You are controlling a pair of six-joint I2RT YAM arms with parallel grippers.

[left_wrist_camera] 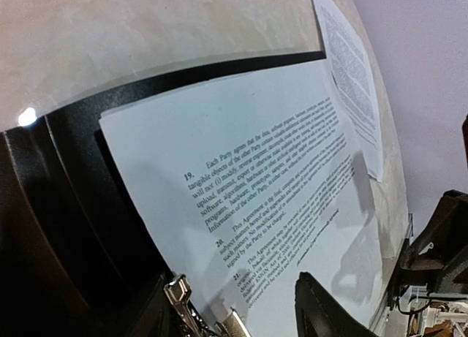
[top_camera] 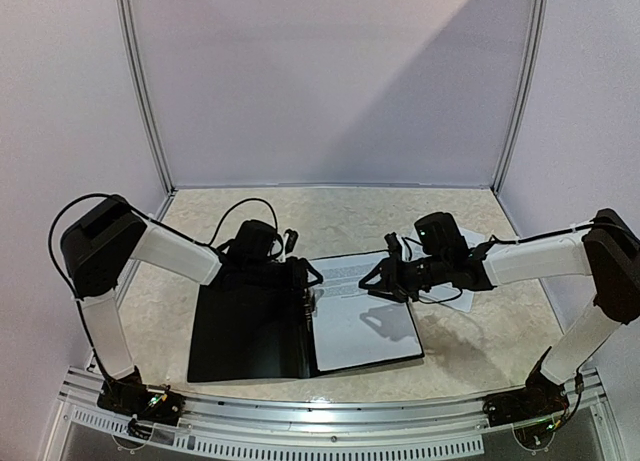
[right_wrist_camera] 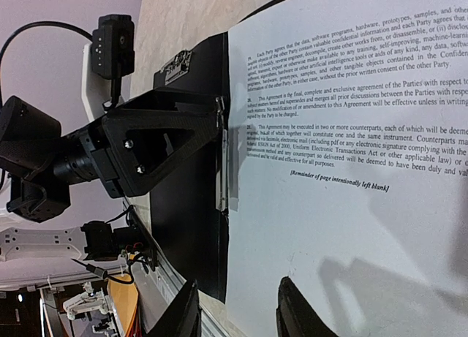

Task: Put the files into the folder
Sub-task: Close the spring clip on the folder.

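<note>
Marbled desk (top_camera: 470,343); sheet (top_camera: 365,326) in folder (top_camera: 245,321) looks limp, slippery: pinch an edge. Both left pincer (left_wrist_camera: 234,319) and right pincer (right_wrist_camera: 234,311) part-open, empty.

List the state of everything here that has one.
folder: open, lying flat.
sheet in folder: flat on its right half.
second sheet: lying outside the folder.
clip: cannot tell, raised or pressed.
left pincer: open, at the clip.
right pincer: open, empty, above the sheet.
</note>
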